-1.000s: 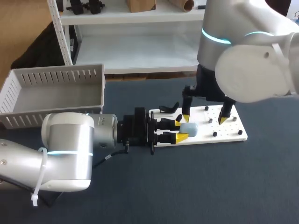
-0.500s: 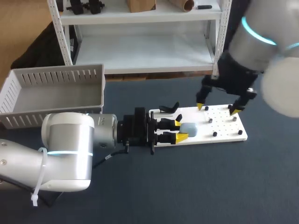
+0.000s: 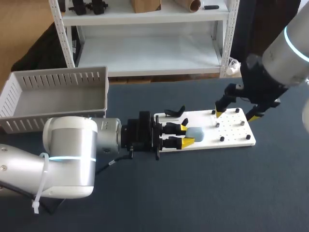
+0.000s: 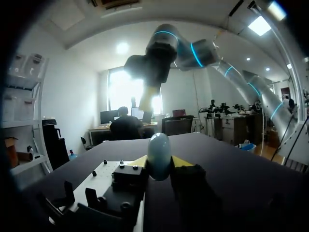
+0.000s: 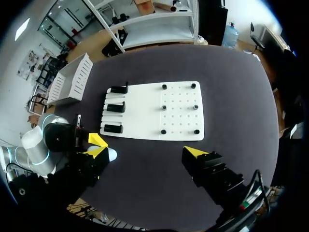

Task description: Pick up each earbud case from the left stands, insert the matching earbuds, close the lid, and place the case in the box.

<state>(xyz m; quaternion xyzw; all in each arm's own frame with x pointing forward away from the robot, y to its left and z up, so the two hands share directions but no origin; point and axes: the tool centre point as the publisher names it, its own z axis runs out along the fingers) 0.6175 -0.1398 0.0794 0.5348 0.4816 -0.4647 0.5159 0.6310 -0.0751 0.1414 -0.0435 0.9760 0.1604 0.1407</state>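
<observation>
Clamps the earbud case (image 3: 195,134) in the left gripper (image 3: 187,135), with the box (image 3: 58,79) far-left of it and the empty, wide-open right gripper (image 3: 235,115) rightward.

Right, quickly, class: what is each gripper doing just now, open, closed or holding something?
Left gripper: closed on the pale blue earbud case.
Right gripper: open, holding nothing.

I can read no text, label, number or sign from here: nothing legible shows on the case (image 3: 195,134), the board (image 3: 236,135) or the box (image 3: 58,79).
</observation>
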